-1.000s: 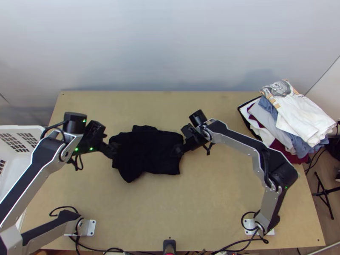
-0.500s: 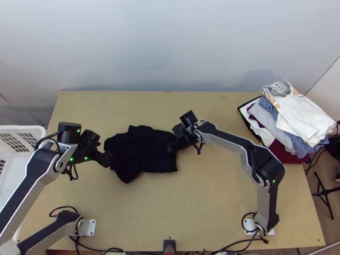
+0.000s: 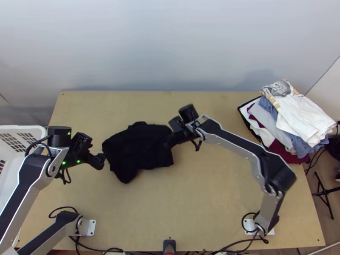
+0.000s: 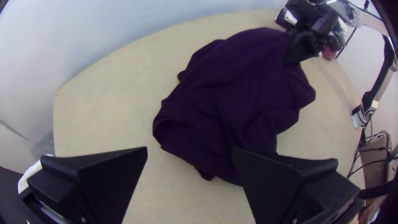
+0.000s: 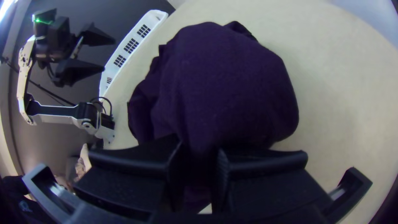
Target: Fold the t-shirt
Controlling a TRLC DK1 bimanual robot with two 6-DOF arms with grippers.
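One t-shirt: dark and bunched up; I see it (image 3: pixel 138 148) lying on the pale worktop (image 3: pixel 204 212), a little left of centre in the top view.
Left claw: I have it (image 3: pixel 101 160) by the cloth's left edge, its fingers spread wide apart; whether they touch the fabric, I can't tell.
Right claw: mine (image 3: pixel 168 143) comes in from the right, pinching the t-shirt near its right edge, with gathered cloth between its two fingers.
Clothes pile: I see it (image 3: pixel 304 114) at the frame's right, mostly white, grey, blue and dark red.
Basket: white plastic (image 3: pixel 34 128), at the left edge.
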